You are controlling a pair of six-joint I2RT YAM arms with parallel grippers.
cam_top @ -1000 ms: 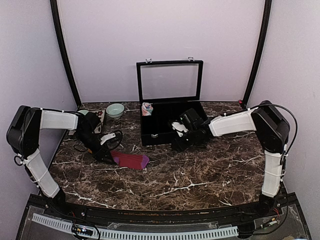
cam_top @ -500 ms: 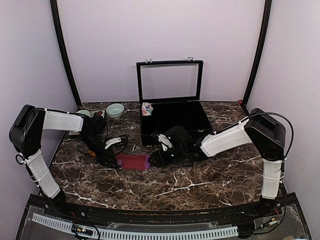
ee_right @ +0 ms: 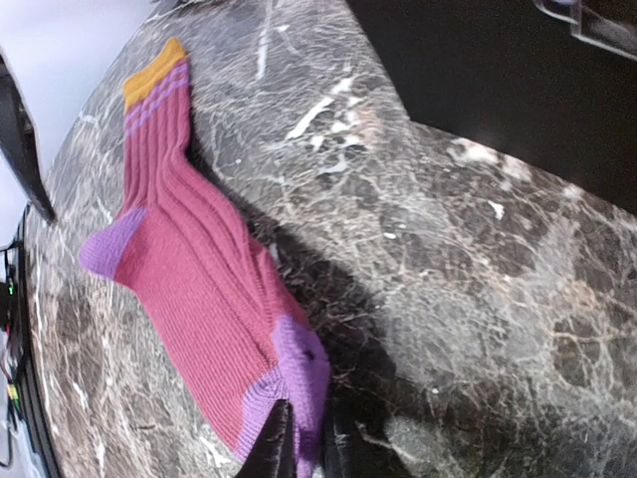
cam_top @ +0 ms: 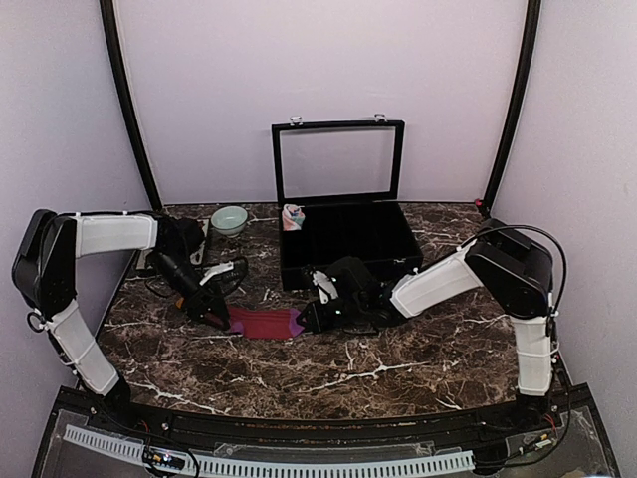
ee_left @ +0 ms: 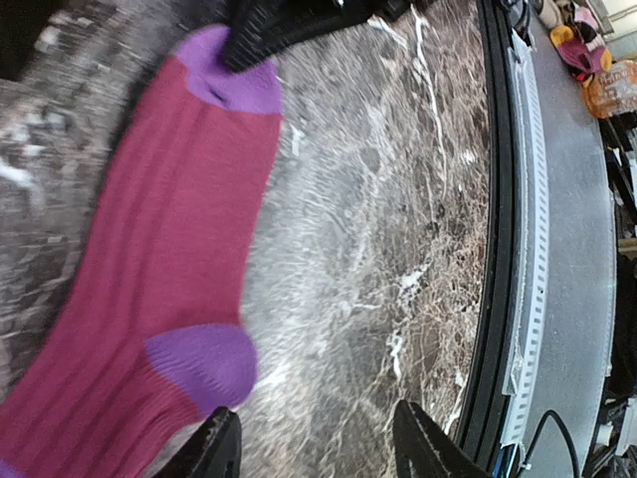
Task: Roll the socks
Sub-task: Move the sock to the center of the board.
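The maroon sock (cam_top: 264, 322) lies flat on the marble table, its orange cuff (ee_right: 151, 75) toward the left arm and its purple toe (ee_right: 304, 368) toward the right arm. My right gripper (ee_right: 304, 443) is shut on the toe's edge, seen from above at the right gripper (cam_top: 307, 320). My left gripper (ee_left: 318, 443) stands open over bare marble beside the purple heel (ee_left: 199, 363), with nothing between its fingers. From above, the left gripper (cam_top: 217, 315) is at the sock's cuff end. The salmon-pink sock (cam_top: 294, 216) sits bunched at the black case's back left corner.
A black case (cam_top: 348, 249) with its glass lid (cam_top: 338, 162) raised stands behind the sock. A pale green bowl (cam_top: 229, 219) and small items sit at the back left. The table's front rail (ee_left: 518, 249) runs near the left gripper.
My right arm swung left from the case front to the sock's toe and its jaws closed on it. The left gripper's jaws opened a little wider at the cuff end.
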